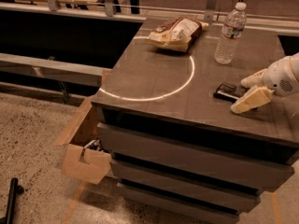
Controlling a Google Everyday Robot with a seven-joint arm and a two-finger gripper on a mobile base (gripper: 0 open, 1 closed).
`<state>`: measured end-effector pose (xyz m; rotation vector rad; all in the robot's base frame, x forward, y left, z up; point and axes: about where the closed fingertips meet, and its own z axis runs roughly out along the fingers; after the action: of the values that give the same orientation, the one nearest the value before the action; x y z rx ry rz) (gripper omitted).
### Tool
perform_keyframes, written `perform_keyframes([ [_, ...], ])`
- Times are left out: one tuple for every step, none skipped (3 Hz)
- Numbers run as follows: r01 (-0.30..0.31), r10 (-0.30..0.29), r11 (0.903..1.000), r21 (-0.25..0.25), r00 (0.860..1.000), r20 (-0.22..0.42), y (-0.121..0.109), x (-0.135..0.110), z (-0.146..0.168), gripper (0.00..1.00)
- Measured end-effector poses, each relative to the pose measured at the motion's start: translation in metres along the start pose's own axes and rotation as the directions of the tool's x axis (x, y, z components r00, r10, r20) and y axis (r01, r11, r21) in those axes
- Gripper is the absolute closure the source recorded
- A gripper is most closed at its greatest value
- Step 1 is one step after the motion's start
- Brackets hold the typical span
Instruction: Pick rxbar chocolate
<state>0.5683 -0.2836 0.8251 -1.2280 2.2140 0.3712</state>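
The rxbar chocolate (228, 91) is a small flat black bar lying on the dark cabinet top (154, 78) at the right. My gripper (247, 91) comes in from the right edge, its cream fingers spread apart. One finger (250, 100) is in front of the bar's right end, the other (252, 78) behind it. The bar lies flat on the surface, its right end partly hidden by the fingers.
A tan-and-brown snack bag (176, 31) lies at the back of the top. A clear water bottle (229, 33) stands upright behind the bar. A white light ring (154, 73) marks the top. An open cardboard box (84, 148) stands on the floor left of the drawers.
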Motion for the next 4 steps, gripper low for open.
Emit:
perform_keyframes([
  [0.000, 0.000, 1.0000, 0.000, 1.000, 0.000, 0.000, -0.003, -0.003, 0.85],
  [0.000, 0.000, 1.0000, 0.000, 1.000, 0.000, 0.000, -0.005, -0.007, 1.00],
  [0.024, -0.031, 0.9952, 0.094, 0.997, 0.073, 0.005, -0.030, -0.055, 1.00],
  [0.043, -0.068, 0.9858, 0.162, 0.985, 0.157, 0.009, -0.057, -0.101, 1.00],
])
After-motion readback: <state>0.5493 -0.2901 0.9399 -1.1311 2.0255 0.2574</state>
